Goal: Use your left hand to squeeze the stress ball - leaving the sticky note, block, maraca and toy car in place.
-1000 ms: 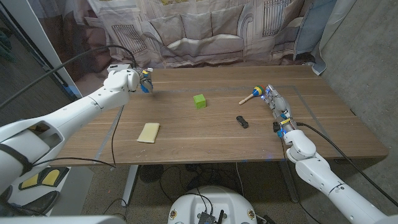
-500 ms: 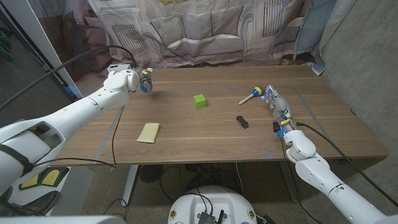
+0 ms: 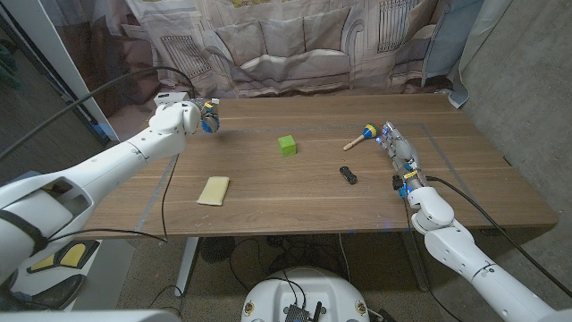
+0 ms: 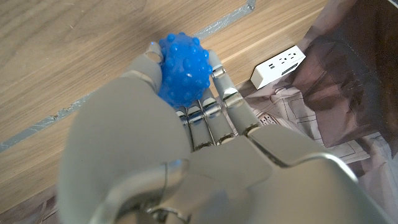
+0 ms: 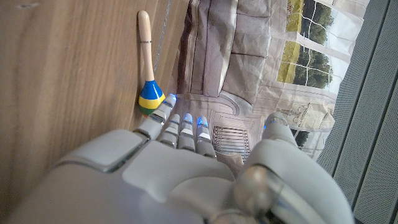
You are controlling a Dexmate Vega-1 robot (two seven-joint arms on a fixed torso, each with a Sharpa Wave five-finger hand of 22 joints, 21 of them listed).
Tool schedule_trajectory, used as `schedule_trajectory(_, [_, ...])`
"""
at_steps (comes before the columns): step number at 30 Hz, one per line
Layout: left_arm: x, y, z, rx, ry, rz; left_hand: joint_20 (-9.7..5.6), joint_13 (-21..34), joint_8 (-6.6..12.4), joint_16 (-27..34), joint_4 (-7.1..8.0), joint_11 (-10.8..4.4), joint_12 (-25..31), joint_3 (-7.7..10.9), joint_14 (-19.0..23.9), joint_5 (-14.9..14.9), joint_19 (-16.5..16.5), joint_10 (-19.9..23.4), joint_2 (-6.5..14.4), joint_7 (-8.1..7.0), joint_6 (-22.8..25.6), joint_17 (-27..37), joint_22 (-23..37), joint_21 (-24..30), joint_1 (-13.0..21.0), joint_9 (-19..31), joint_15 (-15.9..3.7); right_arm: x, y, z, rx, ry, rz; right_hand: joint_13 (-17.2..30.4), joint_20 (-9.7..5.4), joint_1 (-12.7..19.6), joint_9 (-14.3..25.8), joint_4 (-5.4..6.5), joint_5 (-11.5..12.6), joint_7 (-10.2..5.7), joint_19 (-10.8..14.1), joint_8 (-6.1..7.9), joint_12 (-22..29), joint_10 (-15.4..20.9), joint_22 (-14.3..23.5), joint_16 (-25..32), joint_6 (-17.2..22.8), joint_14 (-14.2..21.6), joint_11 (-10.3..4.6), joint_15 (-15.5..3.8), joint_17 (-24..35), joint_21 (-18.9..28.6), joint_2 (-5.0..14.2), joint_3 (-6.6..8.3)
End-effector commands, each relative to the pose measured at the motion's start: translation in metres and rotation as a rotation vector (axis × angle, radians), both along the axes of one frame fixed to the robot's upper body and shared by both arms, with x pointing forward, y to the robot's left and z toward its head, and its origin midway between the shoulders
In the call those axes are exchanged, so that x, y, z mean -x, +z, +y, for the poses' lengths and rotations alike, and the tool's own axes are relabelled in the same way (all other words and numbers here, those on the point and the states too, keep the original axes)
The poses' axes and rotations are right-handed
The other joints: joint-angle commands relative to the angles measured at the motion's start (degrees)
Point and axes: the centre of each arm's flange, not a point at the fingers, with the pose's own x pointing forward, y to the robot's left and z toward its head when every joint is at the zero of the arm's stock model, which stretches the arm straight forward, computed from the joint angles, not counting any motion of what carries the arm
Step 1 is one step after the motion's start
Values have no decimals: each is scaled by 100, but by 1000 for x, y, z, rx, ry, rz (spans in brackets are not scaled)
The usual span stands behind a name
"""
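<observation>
The blue stress ball (image 4: 180, 71) sits in the left hand (image 3: 183, 116) at the upper left of the head view, above the table's (image 3: 295, 201) far corner. The fingers (image 4: 217, 65) wrap it on both sides, so the squeeze needs only a closing in. The right hand (image 3: 402, 156), fingers straight and empty, lies well apart at right.

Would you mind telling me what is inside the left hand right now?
The left hand grips a blue bumpy stress ball, fingers curled around it. The ball's underside is covered by the palm and fingers, so I cannot see it.
</observation>
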Motion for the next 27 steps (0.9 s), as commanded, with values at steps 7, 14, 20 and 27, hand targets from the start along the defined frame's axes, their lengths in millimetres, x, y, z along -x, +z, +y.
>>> schedule_trajectory(7, [5,1,-3,20,-16,-33,-2,118,109,120,-114,25,111,236,395,62,213,211,248,58,261,49,13,142,698,67,-306,-2,2,0,3,11,2,15,22,43,19,-13,-7,23,16,-13,-11,39,13,-4,44,7,-1,40,21,-28,3,5])
schedule_trajectory(14, [6,3,-4,43,-31,-51,-61,226,278,245,-92,9,246,331,663,70,385,504,284,-9,720,120,12,270,1009,122,-393,-3,2,0,-1,15,2,15,25,43,19,-12,-7,21,14,-12,-11,42,13,-5,46,7,-5,42,21,-29,2,4])
schedule_trajectory(20, [6,2,-6,66,-45,-61,-200,321,343,445,-68,-34,374,274,967,48,729,825,252,-24,1061,232,4,477,1191,105,-580,-3,2,0,-1,15,0,15,24,44,19,-11,-7,20,13,-13,-13,38,14,-6,46,5,-5,43,21,-30,3,3])
schedule_trajectory(27, [2,-1,-8,84,-46,-61,-300,471,388,572,-79,-44,495,282,1274,58,1074,1106,263,31,1372,253,-7,713,1450,114,-621,-2,-1,-3,-11,9,4,15,25,43,19,-10,-7,16,13,-12,-14,34,14,-5,48,8,-11,43,22,-30,3,3])
